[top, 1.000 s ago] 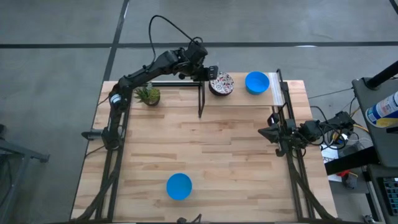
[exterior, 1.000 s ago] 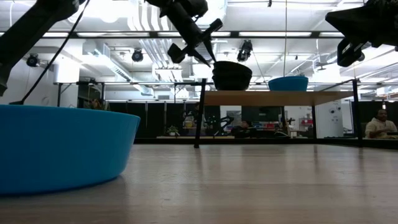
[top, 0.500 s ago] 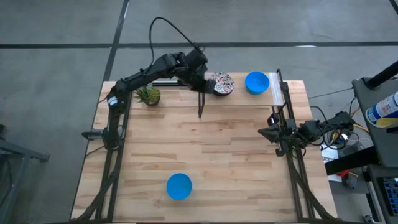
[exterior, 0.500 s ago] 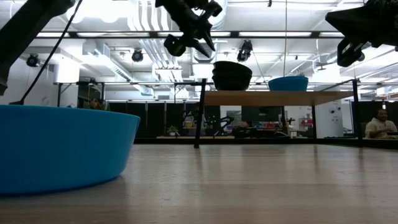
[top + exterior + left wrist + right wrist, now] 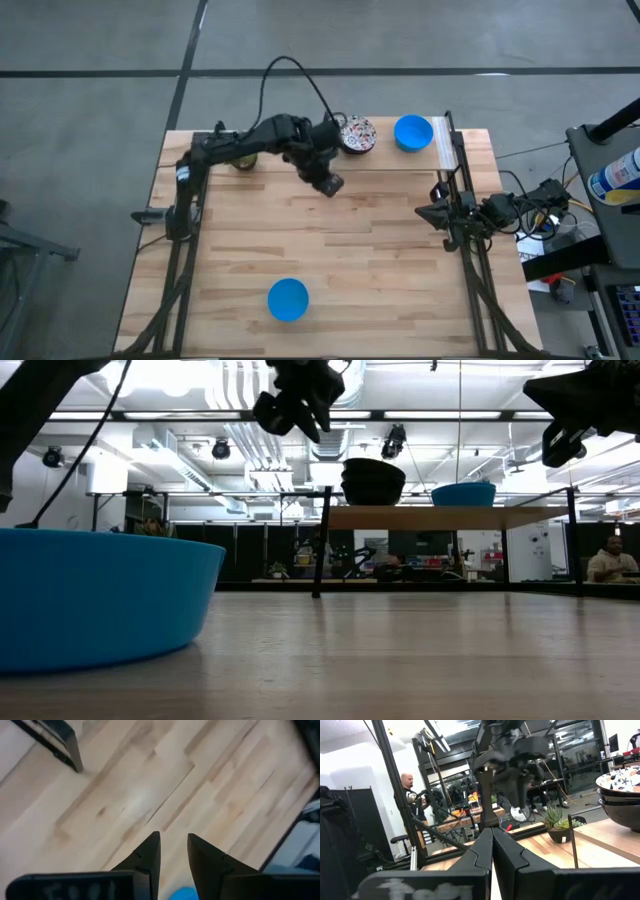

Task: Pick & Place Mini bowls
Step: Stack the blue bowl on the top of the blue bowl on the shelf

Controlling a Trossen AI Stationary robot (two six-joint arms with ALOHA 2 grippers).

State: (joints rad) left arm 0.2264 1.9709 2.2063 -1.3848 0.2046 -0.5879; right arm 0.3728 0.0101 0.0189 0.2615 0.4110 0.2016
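A stack of white floral-speckled mini bowls [image 5: 357, 135] sits on a raised wooden shelf at the table's far edge. It shows dark in the low view [image 5: 373, 480] and at the edge of the right wrist view [image 5: 620, 790]. A blue bowl [image 5: 413, 132] sits on the shelf to its right. Another blue bowl [image 5: 288, 299] lies near the table's near edge, large in the low view [image 5: 100, 600]. My left gripper [image 5: 328, 183] hovers above the table just nearer than the shelf, fingers slightly apart [image 5: 173, 851], holding nothing. My right gripper [image 5: 440, 212] waits at the right edge, shut [image 5: 492, 834].
A small potted plant [image 5: 240, 157] stands at the far left, partly under my left arm. The shelf's dark leg [image 5: 70, 750] stands near my left gripper. A metal frame [image 5: 450, 150] runs along the right side. A person [image 5: 410, 790] shows in the room beyond.
My left gripper has drawn back from the speckled bowl stack on the shelf, moving toward the table's near edge while turning to point down. The stack has stayed on the shelf.
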